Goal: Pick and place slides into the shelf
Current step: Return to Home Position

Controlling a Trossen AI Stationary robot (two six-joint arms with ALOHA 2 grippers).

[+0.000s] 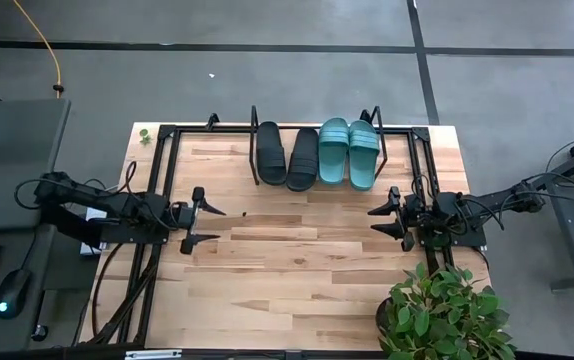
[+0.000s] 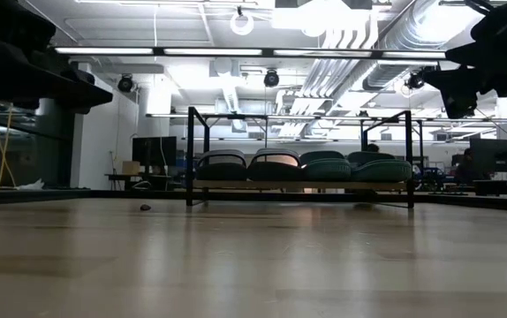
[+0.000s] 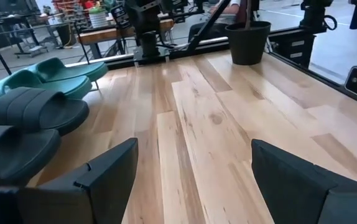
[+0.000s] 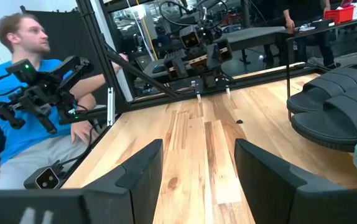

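While far from left pincer, right pincer, slides on shelf.

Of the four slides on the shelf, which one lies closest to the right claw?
The teal slide at the row's end, beside the other teal one; both black slides lie farther from the right claw.

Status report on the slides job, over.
Left tool open, empty, table's left side. Right tool open, empty, right side. All four slides on the shelf, black pair beside teal pair. Nothing blocking the shelf.
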